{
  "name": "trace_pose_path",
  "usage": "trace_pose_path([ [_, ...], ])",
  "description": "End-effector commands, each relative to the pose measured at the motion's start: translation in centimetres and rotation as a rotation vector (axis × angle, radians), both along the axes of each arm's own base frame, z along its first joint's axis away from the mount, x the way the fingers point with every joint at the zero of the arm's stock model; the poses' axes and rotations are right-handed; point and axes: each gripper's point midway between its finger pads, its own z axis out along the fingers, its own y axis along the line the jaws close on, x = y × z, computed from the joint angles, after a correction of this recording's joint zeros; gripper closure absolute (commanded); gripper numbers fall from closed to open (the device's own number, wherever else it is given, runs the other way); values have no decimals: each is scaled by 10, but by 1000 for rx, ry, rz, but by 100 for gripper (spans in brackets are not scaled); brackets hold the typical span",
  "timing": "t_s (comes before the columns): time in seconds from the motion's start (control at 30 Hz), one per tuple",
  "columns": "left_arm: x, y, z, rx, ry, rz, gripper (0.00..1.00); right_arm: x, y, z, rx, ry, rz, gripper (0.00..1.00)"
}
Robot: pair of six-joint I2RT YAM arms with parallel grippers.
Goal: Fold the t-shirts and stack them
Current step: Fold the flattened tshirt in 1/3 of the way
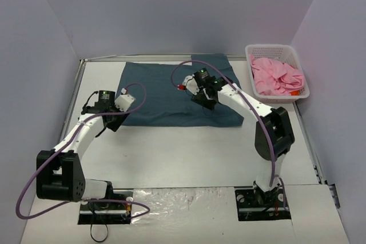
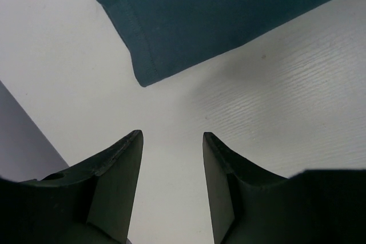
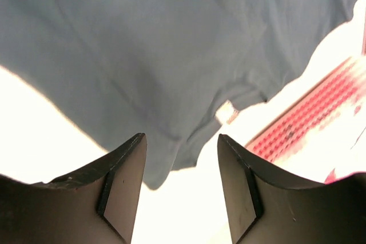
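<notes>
The dark teal-blue t-shirt (image 1: 171, 92) lies spread flat at the back middle of the table. One of its hemmed corners (image 2: 146, 75) shows just ahead of my left gripper (image 2: 171, 136). That gripper (image 1: 117, 119) hangs open over bare white table by the shirt's left edge, with nothing between its fingers. My right gripper (image 1: 201, 100) hovers above the shirt's right half. It is open (image 3: 180, 137), and the teal cloth (image 3: 160, 55) lies below it, not held. The pink t-shirt (image 1: 277, 75) lies crumpled in the basket.
The white lattice basket (image 1: 300, 67) stands at the back right corner, blurred in the right wrist view (image 3: 309, 124). Grey walls close in the table on three sides. A crinkled plastic sheet (image 1: 183, 204) lies between the arm bases at the near edge.
</notes>
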Motion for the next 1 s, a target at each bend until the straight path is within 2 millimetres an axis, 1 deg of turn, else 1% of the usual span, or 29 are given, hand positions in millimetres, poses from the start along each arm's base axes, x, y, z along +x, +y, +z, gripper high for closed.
trace_pose_path([
  [0.0,10,-9,-8,-12,-15,-68,55,-28,-21,11,26,32,-46,51],
  [0.03,10,-9,-11,-11,-12,-74,55,-31,-26,10,33,38,-64,51],
  [0.07,13,-9,-12,-8,-19,-81,55,-40,-33,8,43,56,-69,51],
  [0.1,14,-9,-14,-4,-20,-86,55,-44,-38,6,45,66,-79,51],
  [0.13,15,-8,-17,6,-19,-89,55,-45,-47,5,52,70,-107,51],
  [0.17,17,-7,-18,10,-28,-89,56,-51,-52,2,63,86,-117,51],
  [0.23,18,-7,-23,16,-25,-105,56,-56,-61,0,67,99,-135,51],
  [0.27,18,-7,-25,19,-24,-109,56,-58,-65,2,78,95,-151,50],
  [0.3,20,-6,-29,28,-21,-109,56,-61,-69,-1,77,105,-155,50],
  [0.43,28,1,-36,69,-32,-106,56,-67,-76,-1,96,111,-174,50],
  [0.67,39,4,-44,96,-31,-110,56,-69,-94,6,124,95,-220,49],
  [0.7,39,7,-46,111,-26,-103,56,-69,-96,7,127,92,-228,49],
  [0.73,42,9,-45,124,-31,-95,56,-70,-99,7,127,91,-235,49],
  [0.77,43,13,-49,145,-14,-85,56,-71,-101,7,127,92,-238,49],
  [0.8,46,15,-48,153,-20,-80,56,-73,-104,7,126,94,-242,49],
  [0.97,50,18,-54,168,-1,-84,57,-78,-110,3,133,103,-261,48],
])
